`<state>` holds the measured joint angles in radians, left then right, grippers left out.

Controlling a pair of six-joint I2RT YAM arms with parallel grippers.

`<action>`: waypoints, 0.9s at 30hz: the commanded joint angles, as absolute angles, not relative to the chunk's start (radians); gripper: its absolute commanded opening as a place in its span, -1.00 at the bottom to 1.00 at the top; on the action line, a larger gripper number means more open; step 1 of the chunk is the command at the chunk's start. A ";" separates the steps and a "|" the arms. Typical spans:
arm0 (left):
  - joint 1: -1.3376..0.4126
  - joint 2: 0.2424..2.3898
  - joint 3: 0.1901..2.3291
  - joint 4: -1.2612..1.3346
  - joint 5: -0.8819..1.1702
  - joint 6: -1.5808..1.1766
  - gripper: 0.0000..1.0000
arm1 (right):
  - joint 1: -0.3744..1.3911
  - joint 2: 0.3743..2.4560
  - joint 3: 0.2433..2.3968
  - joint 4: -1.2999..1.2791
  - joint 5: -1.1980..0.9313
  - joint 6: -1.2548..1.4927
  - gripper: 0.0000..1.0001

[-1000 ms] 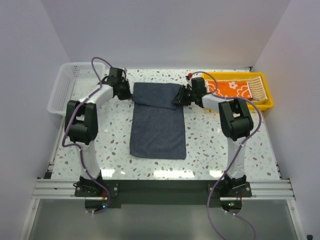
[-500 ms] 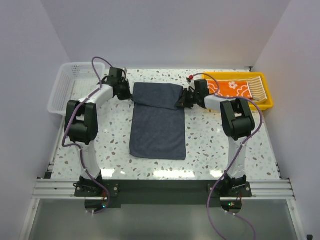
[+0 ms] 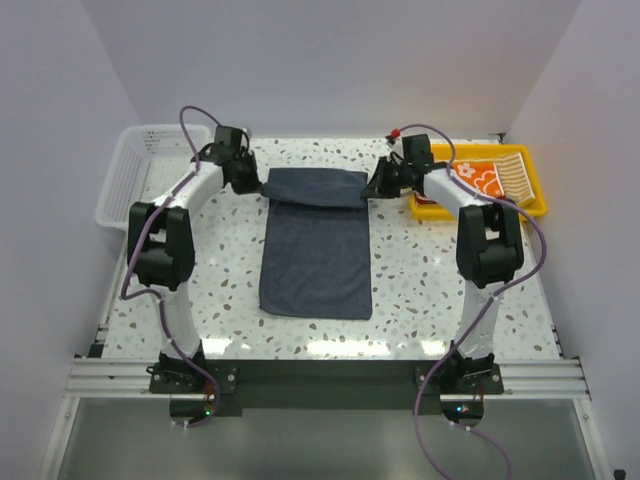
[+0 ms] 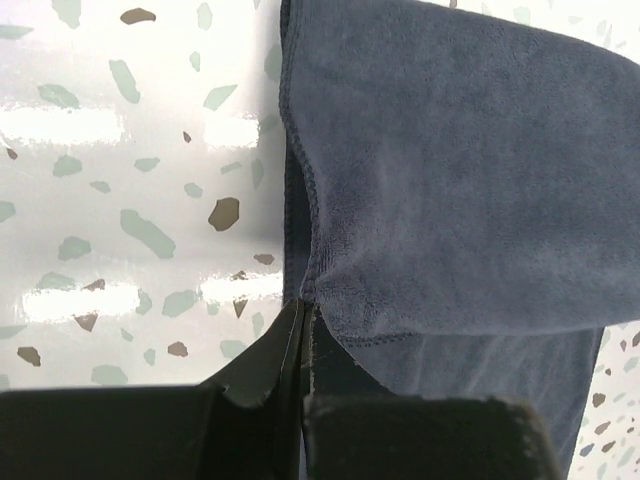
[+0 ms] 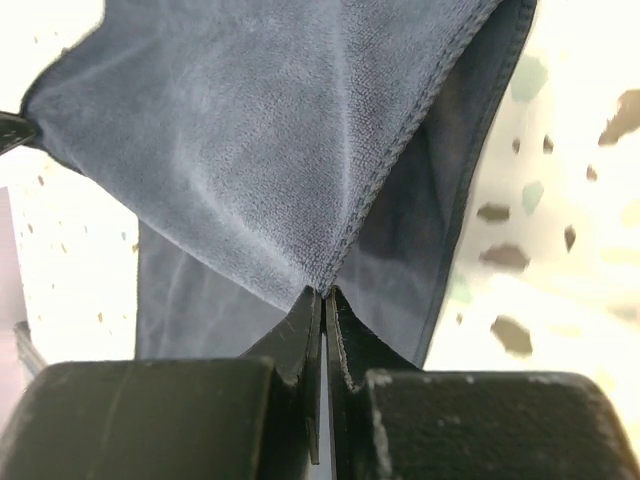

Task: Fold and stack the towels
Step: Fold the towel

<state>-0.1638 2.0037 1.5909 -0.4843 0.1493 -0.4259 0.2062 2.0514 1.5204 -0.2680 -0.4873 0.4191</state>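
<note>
A plain dark blue-grey towel [image 3: 316, 258] lies lengthwise on the speckled table, its far end lifted and folded over toward the near side. My left gripper [image 3: 259, 184] is shut on the towel's far left corner [image 4: 310, 290]. At the far right corner [image 5: 325, 288] my right gripper [image 3: 372, 190] is shut on the same towel. Both wrist views show the fingertips pinching the hemmed edge, with the cloth [image 4: 450, 190] hanging taut between them [image 5: 250, 150]. An orange towel with white flowers [image 3: 478, 179] and a tan-and-white striped towel [image 3: 512, 172] lie in the yellow tray.
The yellow tray [image 3: 536, 205] sits at the far right, close behind my right arm. A white mesh basket [image 3: 135, 175] stands at the far left, on the table at its edge. White walls close in the back and sides.
My right gripper has shut on the towel's far right corner and risen toward the back. The left gripper has lifted its corner too, and the folded flap is now narrower.
</note>
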 commanded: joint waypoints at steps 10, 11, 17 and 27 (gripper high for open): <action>-0.158 1.726 1.514 -0.661 0.202 -0.445 -1.00 | 0.204 1.792 1.531 -0.643 -0.459 0.434 -1.00; -0.158 1.700 1.462 -0.663 0.212 -0.449 -1.00 | 0.204 1.773 1.517 -0.653 -0.468 0.436 -1.00; -0.175 1.500 1.232 -0.672 0.258 -0.472 -1.00 | 0.216 1.605 1.359 -0.730 -0.469 0.434 -1.00; -0.236 1.253 0.996 -0.745 0.248 -0.523 -1.00 | 0.343 1.392 1.146 -0.805 -0.436 0.505 -1.00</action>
